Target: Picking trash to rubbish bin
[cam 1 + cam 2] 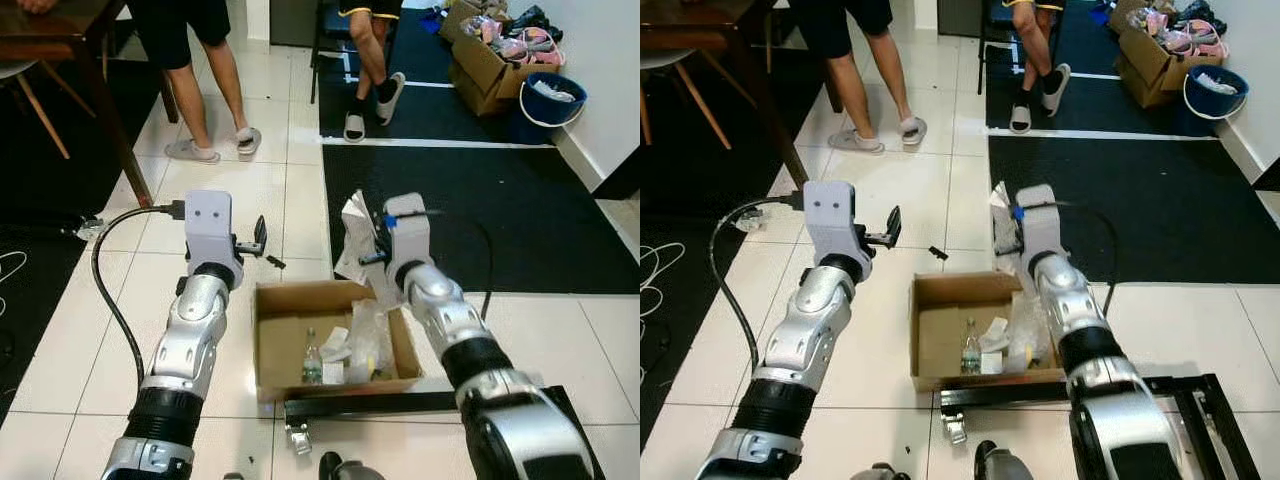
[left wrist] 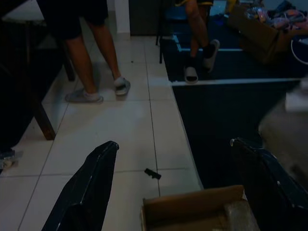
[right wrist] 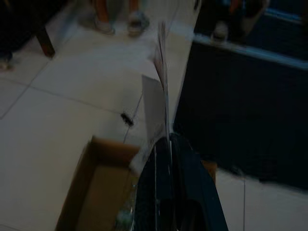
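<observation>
An open cardboard box (image 1: 268,345) on the white tiles serves as the bin; inside lie a small plastic bottle (image 1: 312,362), crumpled plastic (image 1: 371,335) and paper scraps. My right gripper (image 1: 368,232) hangs above the box's far right corner, shut on a crumpled white paper (image 1: 354,238); in the right wrist view the paper (image 3: 156,101) sticks up from between the closed fingers (image 3: 166,192). My left gripper (image 1: 259,238) hovers open over the floor just beyond the box's far left corner, its fingers (image 2: 86,187) spread wide with nothing between them.
A small black scrap (image 1: 274,262) lies on the tile beyond the box. Two people's legs stand at the back (image 1: 215,90), (image 1: 372,70). A dark wooden table (image 1: 70,40) is far left, black mats (image 1: 470,200) right, a black frame (image 1: 370,405) just before the box.
</observation>
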`<state>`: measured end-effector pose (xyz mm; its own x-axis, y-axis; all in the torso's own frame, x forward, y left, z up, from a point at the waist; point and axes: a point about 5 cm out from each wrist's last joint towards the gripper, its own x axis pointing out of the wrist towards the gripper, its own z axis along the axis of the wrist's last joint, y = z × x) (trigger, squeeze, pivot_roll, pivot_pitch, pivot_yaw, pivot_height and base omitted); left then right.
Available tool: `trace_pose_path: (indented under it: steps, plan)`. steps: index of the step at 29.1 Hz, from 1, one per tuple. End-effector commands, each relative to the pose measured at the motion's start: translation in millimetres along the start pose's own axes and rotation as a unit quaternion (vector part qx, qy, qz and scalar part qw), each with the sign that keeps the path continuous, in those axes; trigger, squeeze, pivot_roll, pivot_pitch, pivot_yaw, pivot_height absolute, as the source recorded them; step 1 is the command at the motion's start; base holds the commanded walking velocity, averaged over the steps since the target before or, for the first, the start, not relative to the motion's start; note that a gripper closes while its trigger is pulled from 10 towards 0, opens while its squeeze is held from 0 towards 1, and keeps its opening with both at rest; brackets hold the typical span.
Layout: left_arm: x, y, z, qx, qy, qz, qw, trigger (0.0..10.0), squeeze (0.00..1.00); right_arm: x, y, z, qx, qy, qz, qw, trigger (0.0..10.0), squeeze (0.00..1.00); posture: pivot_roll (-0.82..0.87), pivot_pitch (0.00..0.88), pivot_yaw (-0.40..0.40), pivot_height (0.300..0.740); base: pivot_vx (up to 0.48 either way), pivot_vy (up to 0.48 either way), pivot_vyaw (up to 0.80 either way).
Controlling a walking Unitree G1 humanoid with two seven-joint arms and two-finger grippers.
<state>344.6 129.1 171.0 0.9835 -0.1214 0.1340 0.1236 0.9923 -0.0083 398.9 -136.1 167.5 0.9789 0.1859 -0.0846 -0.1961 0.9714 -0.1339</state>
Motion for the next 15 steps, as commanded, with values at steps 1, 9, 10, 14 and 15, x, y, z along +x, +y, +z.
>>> trace_pose_path:
  steps: [1,9,10,14,15]
  plan:
    - [-2.7,-2.3,-6.5,0.005,0.007,-0.002,1.0,10.0,0.0,2.8,-0.5,5.4,0.007,-0.01,0.003,1.0,10.0,0.0,-0.02,0.254,-0.045,0.74,0.0,0.0,0.0]
    - [-2.2,-8.0,-7.7,-0.002,0.005,-0.001,1.0,10.0,0.0,10.5,5.9,25.9,0.0,-0.035,0.021,0.999,10.0,0.0,-0.03,0.243,-0.051,0.74,0.0,0.0,0.0]
    - [-2.2,-9.1,-7.9,-0.003,0.005,-0.002,1.0,10.0,0.0,11.1,6.5,27.5,0.001,-0.037,0.022,0.999,10.0,0.0,-0.03,0.243,-0.051,0.74,0.0,0.0,0.0]
    - [-1.8,-11.3,-7.9,-0.004,0.004,-0.004,1.0,10.0,0.0,12.2,10.1,29.9,-0.001,-0.042,0.029,0.999,10.0,0.0,-0.03,0.238,-0.052,0.74,0.0,0.0,0.0]
    - [-1.6,-11.4,-7.8,-0.005,0.004,-0.004,1.0,10.0,0.0,12.5,11.1,30.1,-0.001,-0.042,0.031,0.999,10.0,0.0,-0.03,0.238,-0.052,0.74,0.0,0.0,0.0]
